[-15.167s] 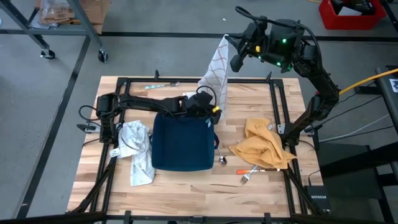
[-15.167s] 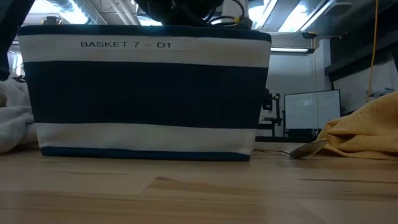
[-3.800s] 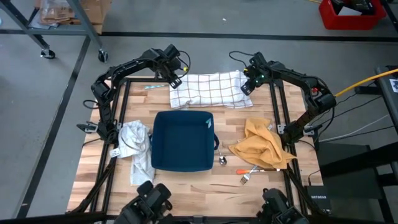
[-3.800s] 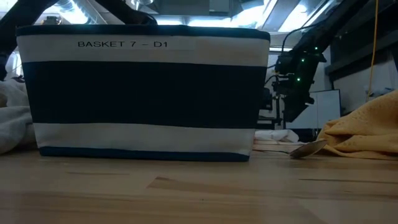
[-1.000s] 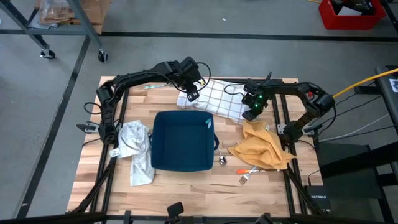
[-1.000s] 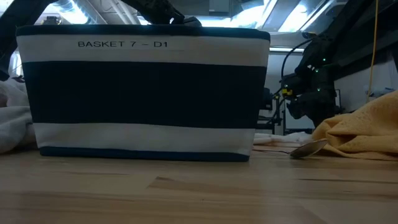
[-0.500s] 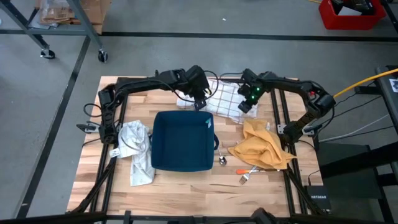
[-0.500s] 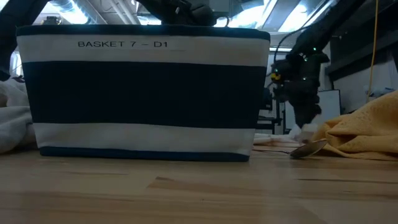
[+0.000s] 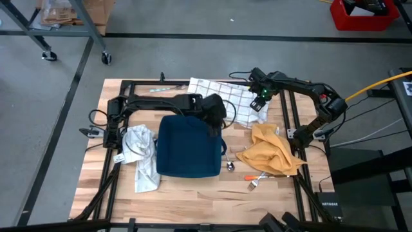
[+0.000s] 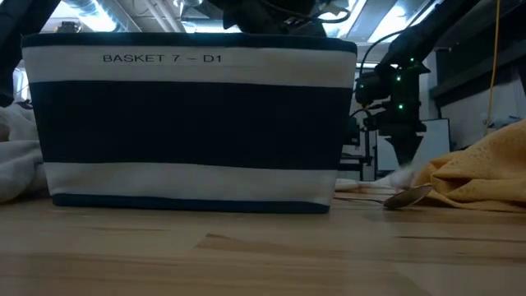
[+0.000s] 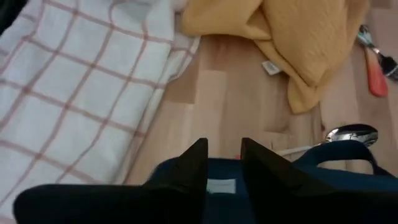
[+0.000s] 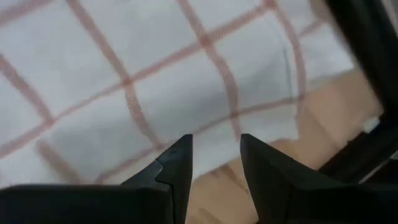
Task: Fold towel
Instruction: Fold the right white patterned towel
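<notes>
A white towel with a thin red check (image 9: 222,98) lies spread on the far part of the wooden worktop (image 9: 193,190), behind the navy basket (image 9: 188,147) and reaching toward the worktop's right rail. The right claw (image 9: 260,102) hangs over the towel's right edge, its two dark fingers (image 12: 177,168) a little apart with nothing between them; from its wrist the checked cloth (image 12: 155,74) fills the frame, the cloth's hemmed corner and a strip of bare wood just beyond the fingertips. The left claw (image 9: 217,116) sits at the basket's far right corner, beside the towel's near edge; its fingers (image 11: 194,167) stand slightly apart and empty above the basket's blue rim (image 11: 261,180), with the towel (image 11: 81,87) off to one side of them, not touched. From that wrist a crumpled mustard-yellow cloth (image 11: 292,37) also shows, along with a spoon (image 11: 351,134) and an orange-handled utensil (image 11: 377,73). Seen from above, the yellow cloth (image 9: 273,151) lies right of the basket, the spoon (image 9: 230,165) near the basket's front right corner, and a crumpled pale cloth (image 9: 141,154) on the basket's left. At table level the striped basket, marked "BASKET 7 – D1" (image 10: 189,123), blocks most of the scene, the right arm (image 10: 399,82) visible behind it.
</notes>
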{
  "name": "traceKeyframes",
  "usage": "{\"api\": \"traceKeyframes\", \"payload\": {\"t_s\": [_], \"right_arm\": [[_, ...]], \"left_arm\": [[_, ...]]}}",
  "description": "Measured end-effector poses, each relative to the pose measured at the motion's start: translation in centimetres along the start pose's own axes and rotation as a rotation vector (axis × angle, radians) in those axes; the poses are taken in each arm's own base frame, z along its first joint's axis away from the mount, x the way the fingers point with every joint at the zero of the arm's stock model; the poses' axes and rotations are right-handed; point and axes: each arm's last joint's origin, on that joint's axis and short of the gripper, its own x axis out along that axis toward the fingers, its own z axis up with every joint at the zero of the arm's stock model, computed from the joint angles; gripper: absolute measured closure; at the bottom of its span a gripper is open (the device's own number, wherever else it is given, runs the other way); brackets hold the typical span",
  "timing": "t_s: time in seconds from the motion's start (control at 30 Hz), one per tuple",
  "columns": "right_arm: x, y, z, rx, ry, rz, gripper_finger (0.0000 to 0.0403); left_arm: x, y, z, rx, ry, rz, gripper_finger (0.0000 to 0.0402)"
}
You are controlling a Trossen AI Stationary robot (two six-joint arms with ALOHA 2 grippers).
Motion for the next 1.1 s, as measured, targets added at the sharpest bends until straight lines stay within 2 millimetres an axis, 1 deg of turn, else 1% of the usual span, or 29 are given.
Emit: {"api": "traceKeyframes", "payload": {"t_s": [0.07, 0.13, 0.27, 0.4, 0.5, 0.57, 0.67, 0.77, 0.83, 0.93, 1.0, 1.1], "right_arm": [[0.0, 0.2, -0.5, -0.006, 0.044, 0.048, 0.0265], [-0.1, 0.4, -0.9, -0.010, 0.088, 0.096, 0.0265], [-0.1, 0.4, -1.1, -0.014, 0.108, 0.094, 0.0265], [-0.1, 0.3, -1.0, -0.013, 0.093, 0.071, 0.0265], [-0.1, 0.5, -0.8, -0.008, 0.068, 0.143, 0.0265], [-0.1, 0.6, -0.5, -0.005, 0.037, 0.178, 0.0265], [-0.1, 0.6, -0.1, -0.003, -0.013, 0.183, 0.0265], [-0.1, 0.5, 0.4, 0.000, -0.060, 0.176, 0.0265], [-0.1, 0.5, 0.5, 0.000, -0.072, 0.175, 0.0265], [-0.1, 0.5, 0.4, 0.000, -0.066, 0.176, 0.0265], [-0.1, 0.5, 0.4, 0.000, -0.064, 0.176, 0.0265], [-0.1, 0.5, 0.4, 0.000, -0.063, 0.176, 0.0265]], "left_arm": [[0.1, -0.4, -0.1, 0.008, 0.006, 0.018, 0.0314], [0.2, -0.5, 0.0, 0.006, -0.002, 0.047, 0.0314], [0.1, -0.3, -0.1, -0.040, 0.014, 0.059, 0.0314], [-0.3, -0.7, -1.1, -0.082, 0.120, 0.059, 0.0314], [-0.7, -1.2, -1.9, -0.114, 0.215, 0.061, 0.0314], [-0.8, -1.5, -2.2, -0.141, 0.244, 0.066, 0.0314], [-0.7, -1.7, -2.0, -0.145, 0.214, 0.100, 0.0314], [-0.6, -1.6, -1.5, -0.110, 0.155, 0.148, 0.0314], [-1.0, -1.4, -1.0, -0.108, 0.119, 0.157, 0.0314], [-2.6, -1.1, 0.3, -0.117, 0.056, 0.164, 0.0314], [-4.3, -1.1, 0.8, -0.121, 0.037, 0.165, 0.0314], [-6.2, -1.5, 0.7, -0.139, 0.068, 0.159, 0.0314]]}}
